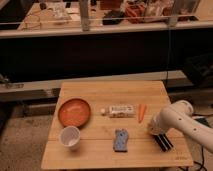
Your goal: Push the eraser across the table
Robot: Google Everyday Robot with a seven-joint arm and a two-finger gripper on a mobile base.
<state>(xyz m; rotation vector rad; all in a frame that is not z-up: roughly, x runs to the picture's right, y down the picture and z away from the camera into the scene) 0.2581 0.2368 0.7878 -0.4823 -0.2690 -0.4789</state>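
Your gripper point(154, 131) sits low over the right side of the bench point(95, 156), at the end of the white arm point(186, 120) that comes in from the right edge. You cannot tell from this view how it is set or whether it has hold of anything; its tip is hidden against the arm's wrist.

The eraser point(163, 142) lies flat on the bench just below and slightly right of the gripper, close to it, angled toward the near right corner. You cannot tell whether the two are touching.

The carrot point(141, 112) lies just up and left of the gripper, running front to back. Left of that is the white bottle point(121, 110), with a small pale thing at its left end. The blue pad point(120, 140) lies left of the gripper, nearer the front edge. Far to the left are the orange plate point(74, 111) and, in front of it, the white cup point(70, 137), upright.
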